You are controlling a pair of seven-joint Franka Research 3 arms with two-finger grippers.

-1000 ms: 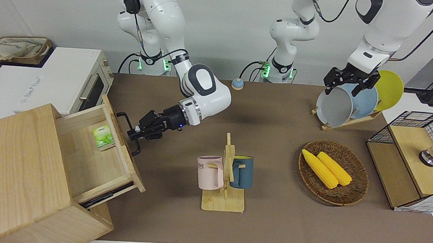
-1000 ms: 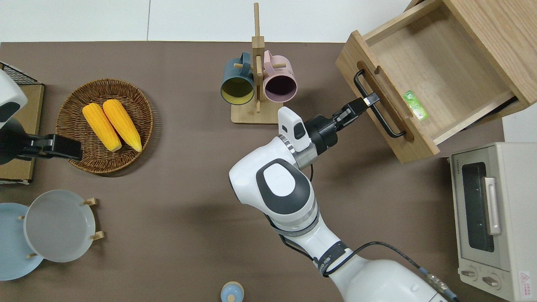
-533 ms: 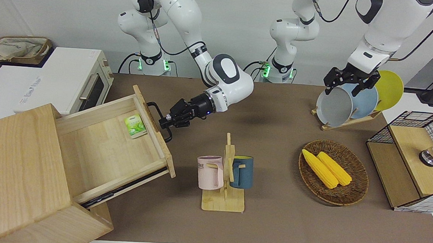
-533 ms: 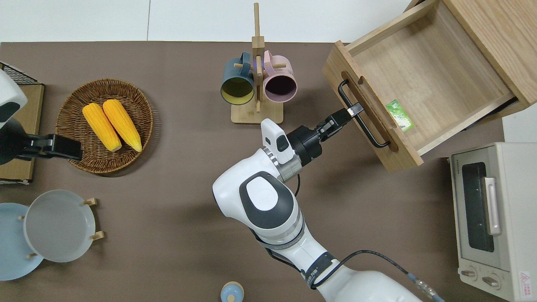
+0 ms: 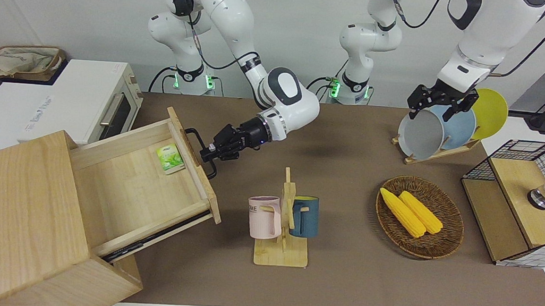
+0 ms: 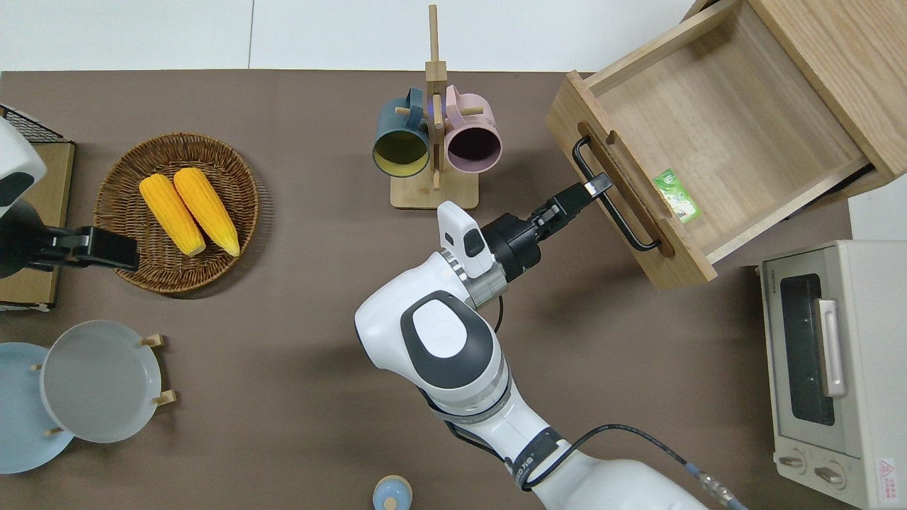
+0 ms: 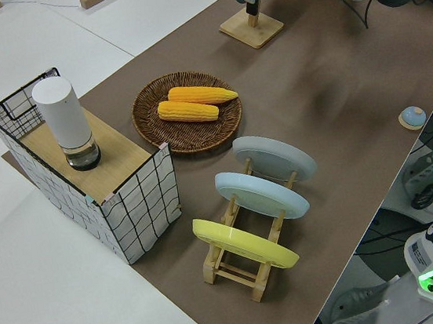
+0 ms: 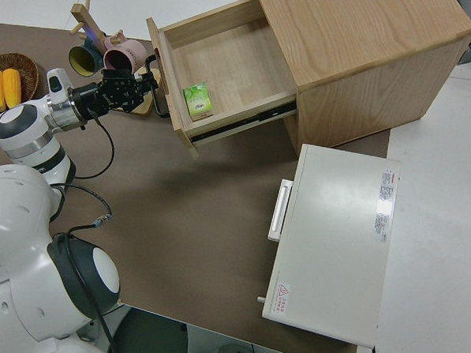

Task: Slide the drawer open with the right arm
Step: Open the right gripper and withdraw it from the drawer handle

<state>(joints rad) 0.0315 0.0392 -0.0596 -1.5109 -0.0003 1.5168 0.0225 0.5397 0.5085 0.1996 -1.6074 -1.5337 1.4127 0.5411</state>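
The light-wood drawer [image 5: 133, 192] stands pulled far out of the pale wooden cabinet [image 5: 18, 213]; it also shows in the overhead view [image 6: 730, 120] and the right side view [image 8: 225, 65]. A small green packet [image 6: 677, 195] lies inside by the front panel. My right gripper [image 6: 595, 188], blue light on its wrist, is opening at the black U-shaped handle [image 6: 627, 223] near its middle; the front view shows the gripper [image 5: 207, 154] at the handle [image 5: 196, 140] too. My left gripper [image 5: 438, 106] is open and parked.
A mug rack [image 6: 434, 142] with a blue and a pink mug stands close to the right arm's wrist. A white toaster oven [image 6: 829, 368] sits beside the cabinet, nearer to the robots. A wicker basket [image 5: 453, 221] with corn, a plate rack [image 5: 419, 157] and a wire-mesh box [image 5: 520, 201] stand toward the left arm's end.
Over the last second the right gripper pulled the handle and the drawer slid a little further out of the cabinet. In the last half second the drawer has stayed put. The left arm has not moved.
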